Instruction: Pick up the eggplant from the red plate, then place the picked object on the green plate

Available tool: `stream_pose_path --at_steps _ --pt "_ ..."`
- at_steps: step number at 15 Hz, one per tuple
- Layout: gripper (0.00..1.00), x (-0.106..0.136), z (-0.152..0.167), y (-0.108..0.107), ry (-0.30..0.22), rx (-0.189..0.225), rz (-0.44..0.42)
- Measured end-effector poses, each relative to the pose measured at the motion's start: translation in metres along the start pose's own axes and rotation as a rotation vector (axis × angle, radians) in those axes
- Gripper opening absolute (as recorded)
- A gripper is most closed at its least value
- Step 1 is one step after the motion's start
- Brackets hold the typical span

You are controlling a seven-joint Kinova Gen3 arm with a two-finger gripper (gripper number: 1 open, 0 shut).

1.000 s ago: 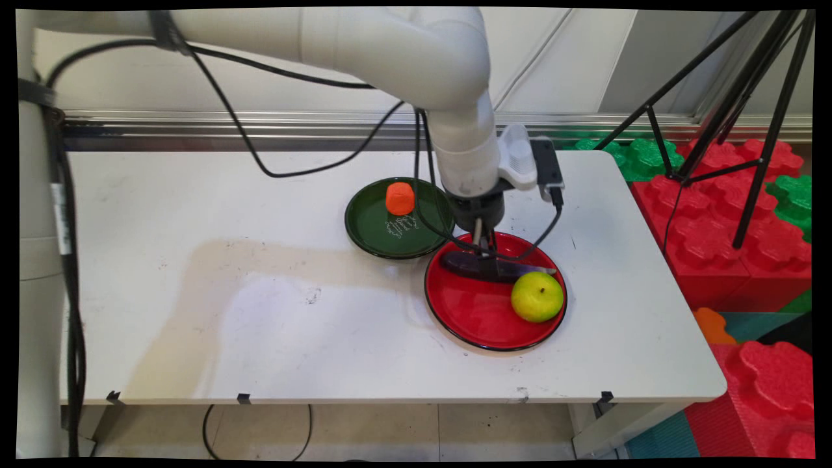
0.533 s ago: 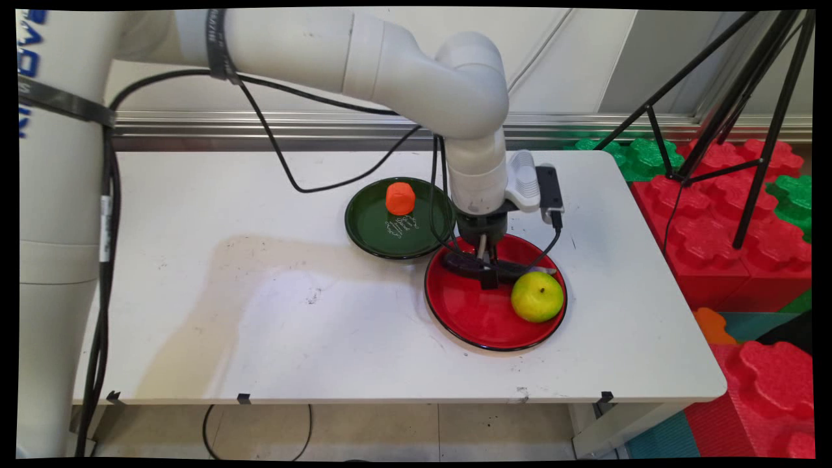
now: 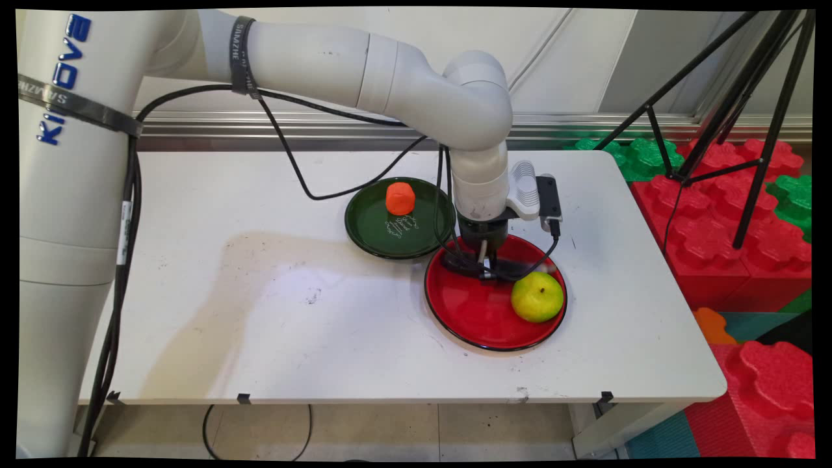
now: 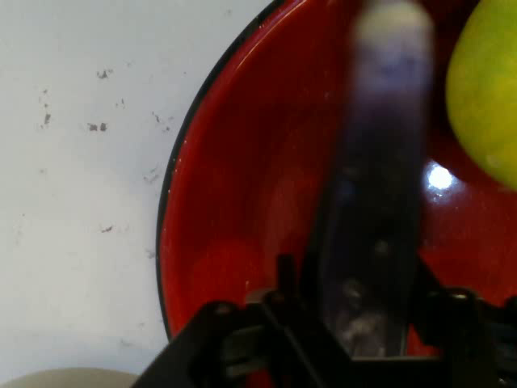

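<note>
A dark purple eggplant lies across the far part of a red plate. My gripper stands straight down on it, fingers closed against its two sides. In the hand view the eggplant runs up between the fingers, with the red plate under it. A yellow-green apple rests on the same plate just right of the gripper, and the apple also shows at the hand view's upper right.
A dark green plate holding an orange block touches the red plate's far-left rim. Black cables hang from the wrist over both plates. Red and green foam blocks and a black tripod stand past the table's right edge.
The gripper has come down onto the eggplant and its fingers have drawn in around it. The eggplant, apple and both plates lie where they were.
</note>
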Motion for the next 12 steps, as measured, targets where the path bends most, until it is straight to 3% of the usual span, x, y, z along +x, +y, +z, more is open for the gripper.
stream_pose_path --at_steps 5,12 --pt "0.0 0.001 -0.01 0.001 0.008 0.026 0.016" --pt "0.0 -0.013 -0.054 0.008 0.033 0.066 0.047"
